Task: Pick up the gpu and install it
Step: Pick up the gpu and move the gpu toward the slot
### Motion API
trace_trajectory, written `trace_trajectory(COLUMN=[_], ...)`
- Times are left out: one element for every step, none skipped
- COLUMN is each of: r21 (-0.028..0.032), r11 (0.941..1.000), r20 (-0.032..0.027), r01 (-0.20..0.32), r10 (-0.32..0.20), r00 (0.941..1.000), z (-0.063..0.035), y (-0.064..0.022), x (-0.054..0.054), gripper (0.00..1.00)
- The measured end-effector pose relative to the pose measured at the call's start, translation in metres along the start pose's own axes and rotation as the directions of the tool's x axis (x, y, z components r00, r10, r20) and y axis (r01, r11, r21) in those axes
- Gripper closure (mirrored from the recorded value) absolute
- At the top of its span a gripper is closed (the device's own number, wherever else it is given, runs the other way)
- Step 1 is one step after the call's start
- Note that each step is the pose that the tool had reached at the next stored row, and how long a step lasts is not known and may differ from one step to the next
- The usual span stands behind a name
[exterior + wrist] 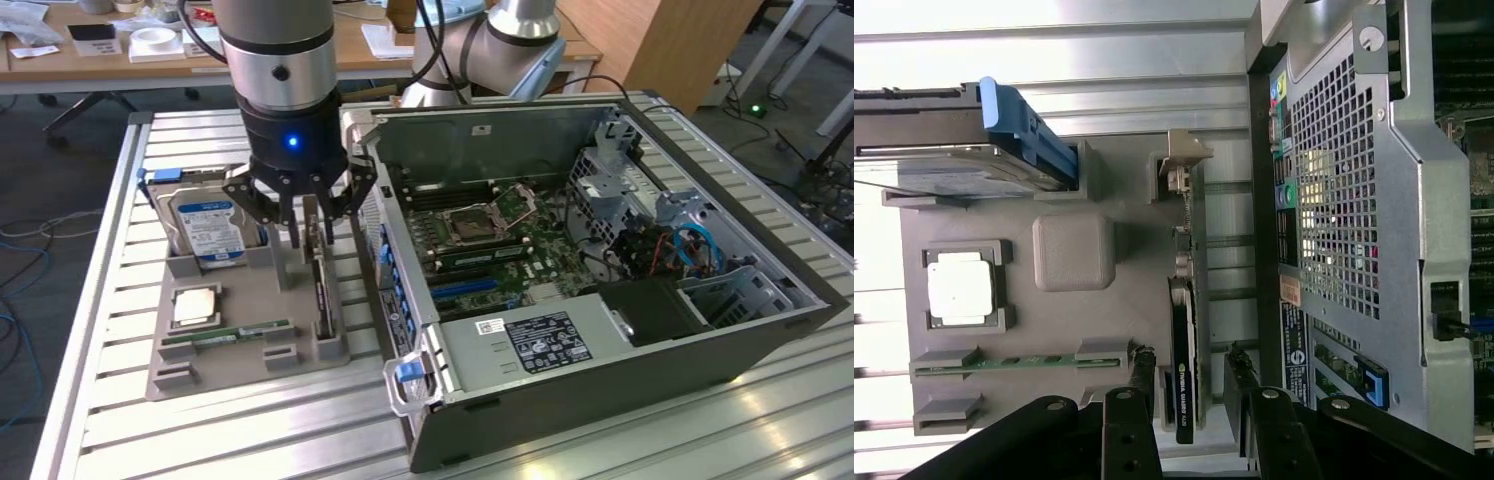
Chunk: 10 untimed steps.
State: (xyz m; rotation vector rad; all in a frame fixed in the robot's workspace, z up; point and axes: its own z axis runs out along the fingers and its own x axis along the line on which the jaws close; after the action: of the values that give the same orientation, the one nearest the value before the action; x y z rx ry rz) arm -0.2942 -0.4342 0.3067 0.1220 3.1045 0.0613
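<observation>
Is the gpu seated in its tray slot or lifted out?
Seated. The gpu stands on edge in its slot in the grey tray, with the open end effector straddling it.

Slatted aluminium table (pixel 107 420), grey parts tray (pixel 227 370) beside open computer case (pixel 601 400) on it

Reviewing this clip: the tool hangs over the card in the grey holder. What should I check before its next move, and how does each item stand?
1. gpu edge-on in the grey holder: ok.
2. tool straddles the gpu, one finger each side: ok.
3. Tool open, gaps to the card on both sides: ok.
4. hard drive apart from the fingers: ok.
5. computer case open, motherboard exposed: ok.
6. Expansion slot unobstructed: cannot tell.
</observation>
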Motion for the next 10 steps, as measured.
trace_trajectory(r21=[0.0,-0.0001,-0.0001,-0.0002,-0.0001,-0.0001,-0.0001,0.0,0.0,0.0], r11=[1.0,1.0,1.0,1.0,1.0,1.0,1.0,1.0,1.0,1.0], r20=[0.0,0.0001,0.0001,0.0002,0.0001,0.0001,0.0001,0.0,0.0,0.0], r01=[0.0,0.0,0.0,0.0,0.0,0.0,0.0,0.0,0.0,0.0], r10=[0.0,0.0,0.0,0.0,0.0,0.0,0.0,0.0,0.0,0.0], r00=[1.0,1.0,1.0,1.0,1.0,1.0,1.0,1.0,1.0,1.0], z=[0.0,0.0,0.0002,0.0006,0.0008,0.001,0.0013,0.0015,0.002,0.0023], y=[0.0,0.0,0.0,0.0,0.0,0.0,0.0,-0.0001,-0.0001,-0.0001], x=[0.0,0.0,0.0,0.0,0.0,0.0,0.0,0.0,0.0001,0.0001], gripper=[0.58,0.58,0.58,0.58,0.58,0.58,0.58,0.58,0.58,0.58])
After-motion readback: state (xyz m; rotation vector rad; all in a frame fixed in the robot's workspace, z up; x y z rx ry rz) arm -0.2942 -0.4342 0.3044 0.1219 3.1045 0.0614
